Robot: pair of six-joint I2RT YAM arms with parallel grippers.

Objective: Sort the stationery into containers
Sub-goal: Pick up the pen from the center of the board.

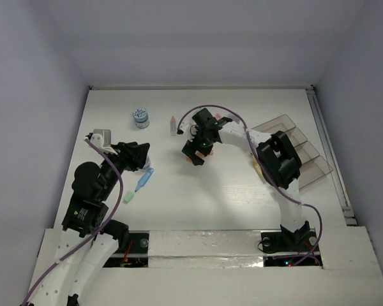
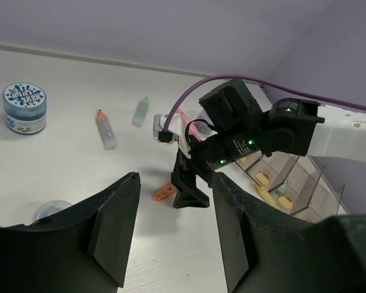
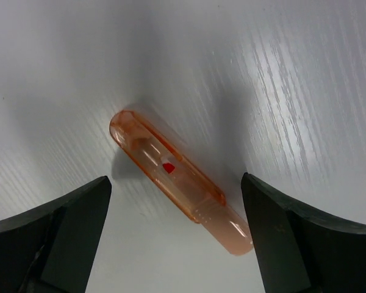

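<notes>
A translucent orange pen (image 3: 147, 151) lies flat on the white table, also seen in the top view (image 1: 193, 160) and the left wrist view (image 2: 163, 193). My right gripper (image 3: 175, 180) is open and hangs low over it, one finger on each side, not touching; it also shows in the top view (image 1: 198, 153). My left gripper (image 1: 140, 157) is open and empty at the left, pointing towards the right gripper (image 2: 174, 183). The smoky-brown organiser tray (image 1: 301, 152) stands at the right with yellow items (image 2: 262, 178) in its compartments.
A blue-white tub (image 1: 140, 117) stands at the back left. An orange-tipped pen (image 2: 105, 129) and a pale green pen (image 2: 141, 112) lie behind the right gripper. A blue pen (image 1: 144, 180) and a green eraser (image 1: 128, 197) lie near my left gripper.
</notes>
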